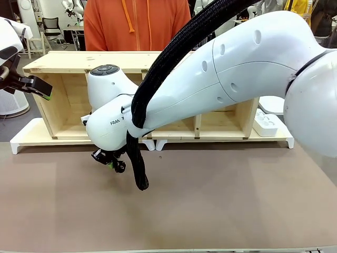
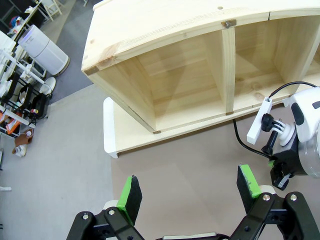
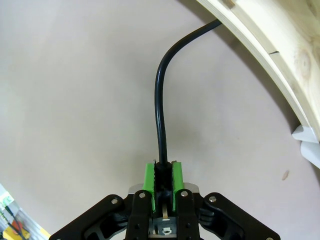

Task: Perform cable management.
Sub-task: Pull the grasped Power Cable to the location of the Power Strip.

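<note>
My right gripper (image 3: 162,175) is shut on the cable (image 3: 161,100), a thin black cord that runs from between the green pads up to the edge of the wooden shelf (image 3: 270,45). In the front view the right gripper (image 1: 110,161) hangs low over the brown table just in front of the shelf (image 1: 68,62), left of centre. The left wrist view shows the cable (image 2: 241,142) curving from the shelf's base toward that gripper, beside the white camera on its wrist. My left gripper (image 2: 190,192) is open and holds nothing; it hovers at the shelf's left end (image 1: 39,87).
A person in an orange top (image 1: 137,23) stands behind the shelf. The shelf rests on a light wooden base board (image 1: 31,138). A white blocky holder (image 1: 266,124) sits at the shelf's right end. My right arm with its thick braided sleeve (image 1: 138,158) spans the table's middle.
</note>
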Available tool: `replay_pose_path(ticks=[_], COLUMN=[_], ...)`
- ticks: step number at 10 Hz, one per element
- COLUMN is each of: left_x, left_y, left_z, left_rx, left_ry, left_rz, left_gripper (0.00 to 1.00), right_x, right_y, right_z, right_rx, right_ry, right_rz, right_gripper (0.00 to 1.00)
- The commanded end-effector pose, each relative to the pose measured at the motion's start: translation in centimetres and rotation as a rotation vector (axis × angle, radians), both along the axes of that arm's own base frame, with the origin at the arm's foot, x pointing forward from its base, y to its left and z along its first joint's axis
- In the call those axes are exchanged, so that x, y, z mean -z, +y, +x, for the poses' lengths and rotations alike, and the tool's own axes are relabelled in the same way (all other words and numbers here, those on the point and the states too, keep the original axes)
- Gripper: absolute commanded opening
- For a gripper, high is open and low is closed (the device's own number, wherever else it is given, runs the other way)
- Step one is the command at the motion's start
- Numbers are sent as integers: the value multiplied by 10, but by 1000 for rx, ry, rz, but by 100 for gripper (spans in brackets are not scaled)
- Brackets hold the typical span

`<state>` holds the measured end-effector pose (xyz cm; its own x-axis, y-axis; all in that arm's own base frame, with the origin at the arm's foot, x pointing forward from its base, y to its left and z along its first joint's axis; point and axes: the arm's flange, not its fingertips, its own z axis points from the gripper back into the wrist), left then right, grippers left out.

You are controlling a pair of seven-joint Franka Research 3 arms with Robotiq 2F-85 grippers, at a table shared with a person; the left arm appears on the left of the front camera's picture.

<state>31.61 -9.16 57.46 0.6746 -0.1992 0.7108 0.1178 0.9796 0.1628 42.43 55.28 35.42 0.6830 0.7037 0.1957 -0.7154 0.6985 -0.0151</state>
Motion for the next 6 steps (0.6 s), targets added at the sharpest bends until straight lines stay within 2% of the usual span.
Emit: replay_pose_path(ticks=[1, 3, 6], left_x=[0, 0, 0], left_y=[0, 0, 0], left_z=[0, 0, 0], left_rx=[-4, -4, -4], left_ry=[0, 0, 0], left_rz=[-2, -2, -2], left_gripper=[100, 100, 100], right_x=[0, -3, -13], right_y=[0, -4, -16], right_z=[0, -12, -51], right_rx=[0, -23, -36], right_ry=[0, -4, -28], right_rz=[0, -14, -30], right_gripper=[16, 16, 16])
